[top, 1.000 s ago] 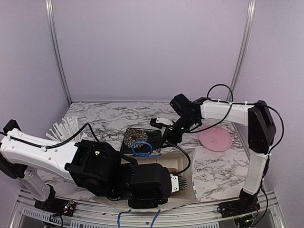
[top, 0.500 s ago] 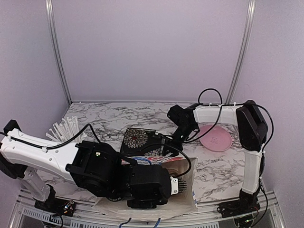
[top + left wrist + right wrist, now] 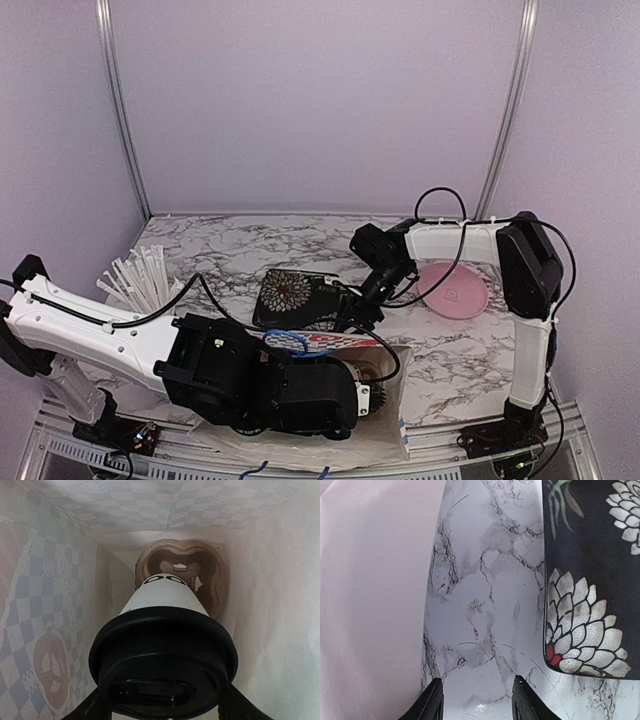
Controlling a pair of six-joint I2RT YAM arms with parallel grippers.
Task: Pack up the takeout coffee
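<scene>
The takeout coffee, a white paper cup with a black lid, sits deep inside a white paper bag. My left gripper is shut on the cup just under the lid, one finger on each side. Below the cup, a brown cardboard carrier lies on the bag's bottom. From above, the bag lies near the front edge, and the left arm reaches into it, hiding the cup. My right gripper is open and empty beside the bag's far rim, low over the marble.
A black floral tray lies just behind the bag, close to the right fingers. A pink plate sits at the right. White straws fan out at the left. The bag's blue handle lies behind the left arm.
The left arm has pushed further into the bag and the bag has tipped flatter. The right gripper has come down and toward the front from above the tray to the bag's rim.
</scene>
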